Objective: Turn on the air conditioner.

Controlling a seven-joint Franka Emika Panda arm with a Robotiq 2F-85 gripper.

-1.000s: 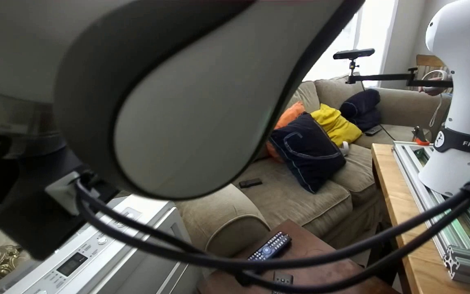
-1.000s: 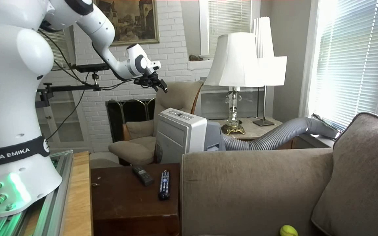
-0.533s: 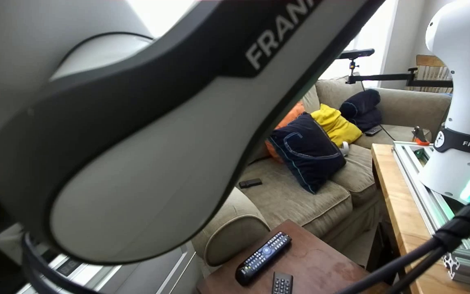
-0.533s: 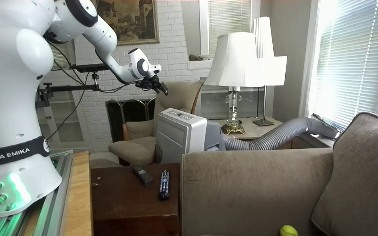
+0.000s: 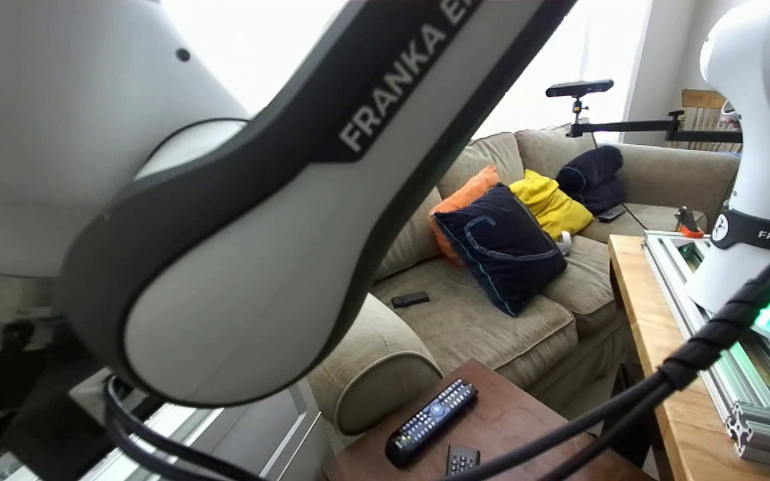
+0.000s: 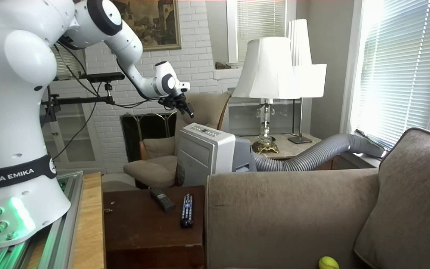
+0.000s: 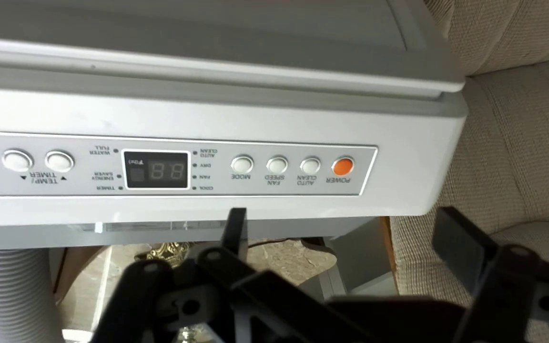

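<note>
The air conditioner is a boxy light-grey unit (image 6: 196,160) standing behind the sofa arm; its top also shows in the wrist view (image 7: 412,157). Its control panel carries an orange power button (image 7: 343,166), a row of white buttons (image 7: 242,164) and a dark display (image 7: 157,170) with unlit digits. My gripper (image 7: 342,212) is open and empty, its fingers wide apart. In the wrist view the power button shows between and beyond the fingertips, not touched. In an exterior view the gripper (image 6: 188,112) hangs above the unit's far top edge. In an exterior view (image 5: 291,427) my arm hides most of the unit.
A grey hose (image 6: 308,153) runs from the unit to the window. A lamp (image 6: 261,71) stands behind it, and a beige chair (image 6: 203,108) beside it. Two remotes (image 6: 187,209) (image 6: 162,200) lie on the brown side table (image 6: 151,235). The sofa arm (image 6: 289,213) is in front.
In an exterior view my gripper has moved down and a little right, closer to the unit's top, and its fingers point more steeply down. The air conditioner has not moved.
</note>
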